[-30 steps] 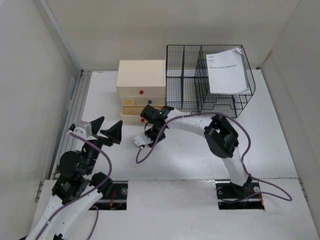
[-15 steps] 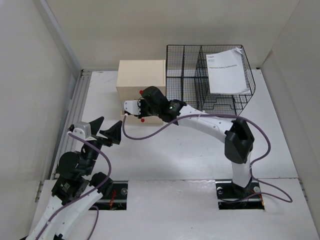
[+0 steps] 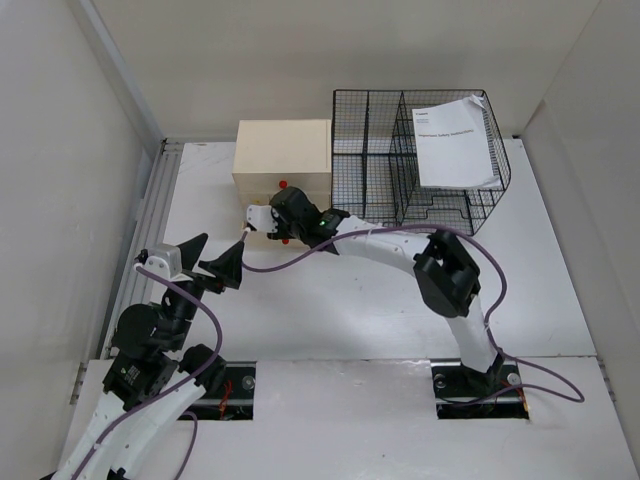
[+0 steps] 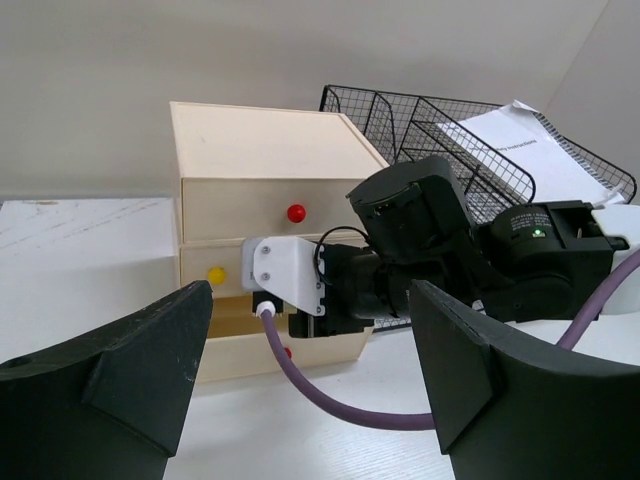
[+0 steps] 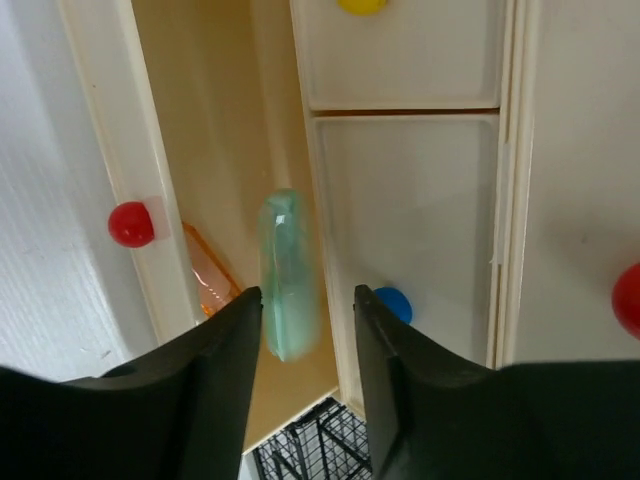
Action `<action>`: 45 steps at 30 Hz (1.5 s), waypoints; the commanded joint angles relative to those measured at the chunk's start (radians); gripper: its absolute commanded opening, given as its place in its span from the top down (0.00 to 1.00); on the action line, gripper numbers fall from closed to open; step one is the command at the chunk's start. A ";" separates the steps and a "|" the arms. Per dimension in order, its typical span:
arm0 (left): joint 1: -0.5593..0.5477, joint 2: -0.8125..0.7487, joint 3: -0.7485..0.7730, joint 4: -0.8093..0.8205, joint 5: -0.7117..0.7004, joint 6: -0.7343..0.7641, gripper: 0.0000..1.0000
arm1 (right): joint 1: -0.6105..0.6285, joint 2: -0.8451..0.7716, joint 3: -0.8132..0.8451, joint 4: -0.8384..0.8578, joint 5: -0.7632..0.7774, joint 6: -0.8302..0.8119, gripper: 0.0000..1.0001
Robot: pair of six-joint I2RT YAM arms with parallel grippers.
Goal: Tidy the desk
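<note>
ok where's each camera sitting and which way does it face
Top external: above and behind the bases, looking down on the desk; left arm and right arm show.
Left wrist: on the left arm, facing the drawer box; left gripper frames it.
Right wrist: close up, looking into the open drawer; right gripper at bottom.
Shared: top and left wrist both show the right arm at the drawer box.

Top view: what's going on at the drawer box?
The right gripper is parked over the cream drawer box, above its pulled-out bottom drawer, jaws apart. A translucent green item is dropping into that drawer just past the fingertips, not pinched, next to an orange item. The left gripper hovers open and empty over the desk.
</note>
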 commanded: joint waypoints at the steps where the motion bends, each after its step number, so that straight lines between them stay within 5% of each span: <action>1: 0.003 -0.010 -0.004 0.041 -0.001 0.006 0.23 | -0.006 -0.010 0.068 0.057 0.053 0.036 0.51; 6: 0.003 -0.010 -0.004 0.041 -0.001 0.006 0.23 | -0.006 -0.076 0.046 0.068 -0.028 0.057 0.61; 7: 0.003 -0.010 -0.004 0.041 -0.001 0.006 0.23 | -0.006 -0.085 0.032 0.050 -0.052 0.057 0.85; 9: 0.003 -0.010 -0.004 0.041 -0.001 0.006 0.23 | -0.021 -0.094 0.052 -0.034 -0.184 0.057 1.00; 13: 0.003 -0.010 -0.004 0.041 -0.001 0.006 0.23 | -0.071 -0.047 0.152 -0.267 -0.624 0.039 1.00; 17: 0.003 -0.010 -0.004 0.041 -0.001 0.006 0.23 | -0.093 0.071 0.299 -0.513 -0.768 -0.032 1.00; 30: 0.012 -0.010 -0.004 0.041 -0.001 0.006 0.23 | -0.093 0.183 0.324 -0.481 -0.588 0.069 1.00; 37: 0.012 -0.010 -0.004 0.041 -0.011 0.006 0.23 | -0.027 0.099 0.039 0.115 0.162 0.192 1.00; 45: 0.012 -0.010 -0.004 0.041 -0.011 -0.003 0.23 | -0.027 0.139 0.014 0.304 0.416 0.175 1.00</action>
